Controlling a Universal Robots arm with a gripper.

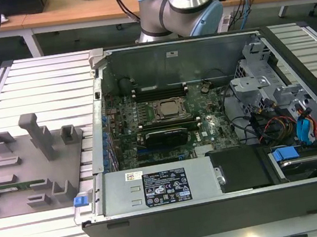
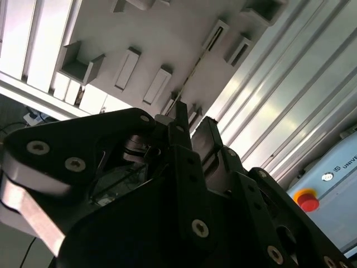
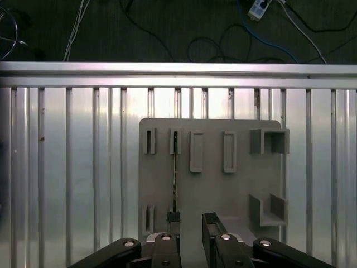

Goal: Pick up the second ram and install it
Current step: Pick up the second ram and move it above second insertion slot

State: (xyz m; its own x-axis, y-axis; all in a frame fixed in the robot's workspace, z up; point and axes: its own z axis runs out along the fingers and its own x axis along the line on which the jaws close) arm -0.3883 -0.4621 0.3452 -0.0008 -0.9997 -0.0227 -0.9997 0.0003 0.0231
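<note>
Most of gripper (image 3: 192, 222) cut off; second ram (image 3: 174, 173) seen edge-on.

The second ram (image 3: 174, 173) stands edge-on in the tray (image 3: 212, 190), its faces hidden.

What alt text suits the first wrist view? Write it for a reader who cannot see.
The open gripper hovers over a grey tray on a ribbed metal table. The second ram stands on edge in a tray slot, in line with one finger.

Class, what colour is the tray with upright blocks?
The tray is grey; the exterior view shows it best.
</note>
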